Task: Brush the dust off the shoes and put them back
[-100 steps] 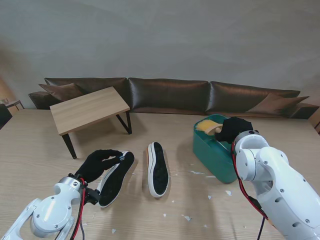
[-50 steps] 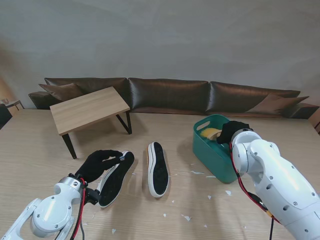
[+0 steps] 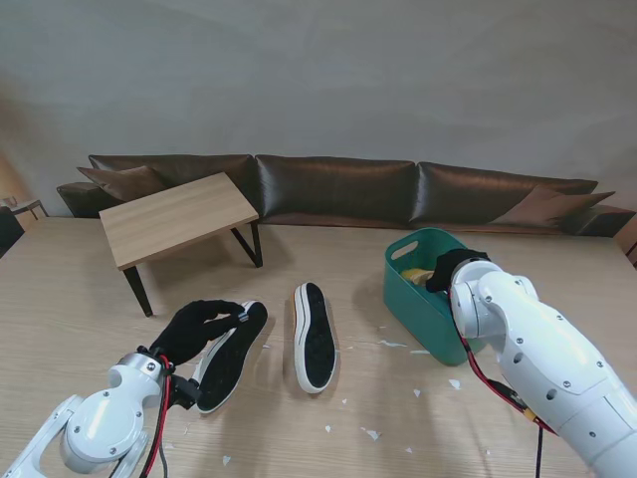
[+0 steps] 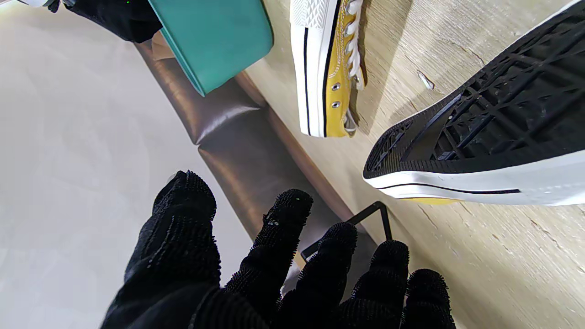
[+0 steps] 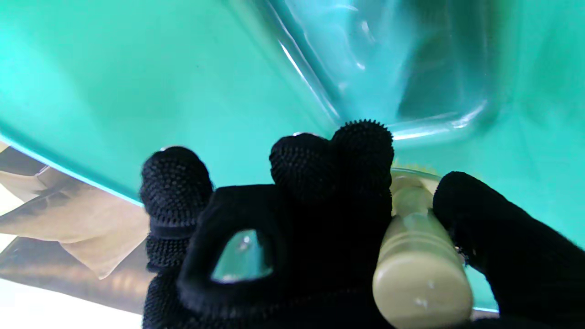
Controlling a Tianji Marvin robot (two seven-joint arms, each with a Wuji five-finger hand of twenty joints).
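Note:
Two yellow sneakers with black soles lie on the table. One shoe [image 3: 231, 357] [image 4: 493, 132] lies sole-up right beside my left hand [image 3: 197, 327] [image 4: 283, 274], whose fingers are spread and hold nothing. The other shoe [image 3: 316, 337] [image 4: 322, 64] rests sole-up in the middle. My right hand [image 3: 453, 269] [image 5: 320, 228] is down inside the green bin [image 3: 423, 314] [image 5: 114, 82], shut on the cream handle of the brush [image 5: 418, 269]. A pale bit of the brush [image 3: 418, 275] shows in the bin.
A small wooden table [image 3: 177, 217] stands at the far left, with a dark sofa [image 3: 338, 187] along the back. White scraps [image 3: 370, 433] are scattered on the floor-like tabletop near me. The bin [image 4: 215, 36] sits right of the shoes.
My right hand has sunk lower into the green bin with the brush and shifted slightly left. The left hand and both shoes have stayed put.

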